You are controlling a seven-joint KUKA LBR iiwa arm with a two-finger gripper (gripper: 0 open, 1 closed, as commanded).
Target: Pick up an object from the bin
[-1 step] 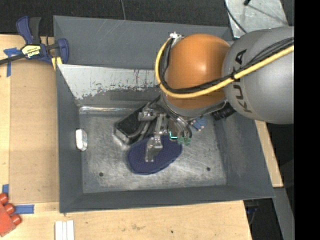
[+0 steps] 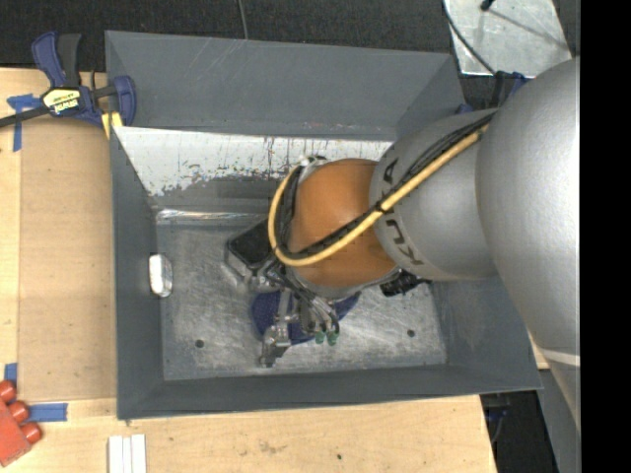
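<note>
My gripper [image 2: 279,335] reaches down to the bin floor just front of the middle, under the arm's wrist. Beneath it lies a dark blue flat thing [image 2: 262,310], which pokes out on the gripper's left and again on its right by the wrist. The gripper's tip is low over the front edge of this blue thing, or touching it. Most of the blue thing is hidden by the gripper. A small white oval thing [image 2: 160,275] lies far off at the left wall of the bin.
The arm and its orange wrist cover with a yellow cable hide the middle and right of the bin. The bare floor shows to the left and front of the gripper, between it and the white thing.
</note>
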